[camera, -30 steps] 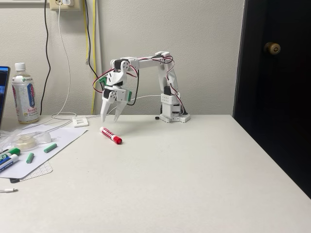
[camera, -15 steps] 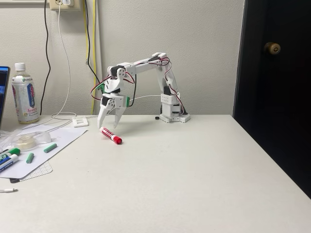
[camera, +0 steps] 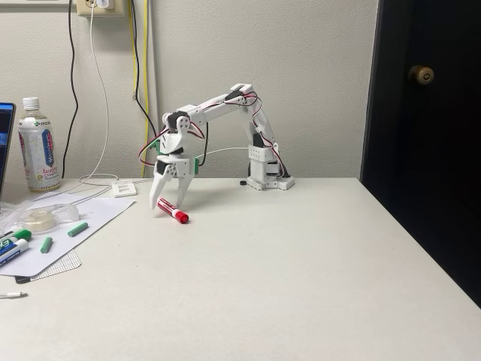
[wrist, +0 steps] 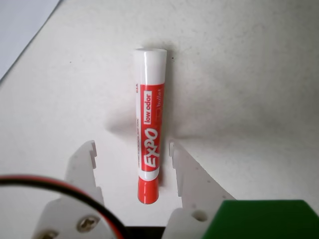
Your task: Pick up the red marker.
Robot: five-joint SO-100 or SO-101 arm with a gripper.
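White robot arm reaching down over a red marker on a pale table.

In the fixed view the table (camera: 301,286) fills the foreground; the gripper (camera: 167,208) points down at it, jaws spread and holding nothing. The red marker (camera: 173,210) lies flat just under the fingertips. In the wrist view the red marker (wrist: 149,124) lies lengthwise between the two white fingers (wrist: 82,162), touching neither, its red end nearest the gripper. Its label reads "EXPO low odor".
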